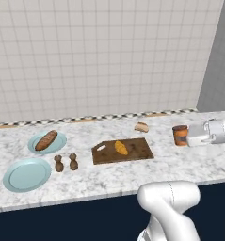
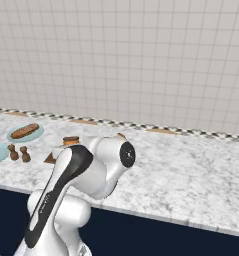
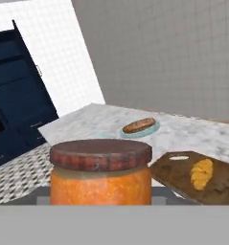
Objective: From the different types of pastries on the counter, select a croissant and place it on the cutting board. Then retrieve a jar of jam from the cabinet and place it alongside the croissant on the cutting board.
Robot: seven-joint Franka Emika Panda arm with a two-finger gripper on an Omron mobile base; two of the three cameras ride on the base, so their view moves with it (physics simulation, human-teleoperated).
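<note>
The croissant (image 1: 121,148) already lies near the middle of the board (image 1: 142,151), so the first half of the task looks done and the jar (image 1: 180,135) is the thing in hand. It hangs upright well above the counter (image 1: 109,179), to the right of the board and clear of its edge, with the gripper (image 1: 188,137) reaching in sideways from the right; held level like this the lid stays on top and the jar can be set down flat. I cannot see the fingers themselves, but the jar sits close and centred in the hand view (image 3: 100,174) and rests on nothing, so I judge them closed on its sides. The board has bare wood to the right of the croissant, which seems the natural spot for the jar (close to the pastry without knocking it). The bun (image 1: 141,126) lies behind the board near the wall, and the loaf (image 1: 46,140) stays on its plate (image 1: 57,143) far left, with the two shakers (image 1: 66,163) and a second plate (image 1: 27,174) beside it, all well out of the jar's path.
</note>
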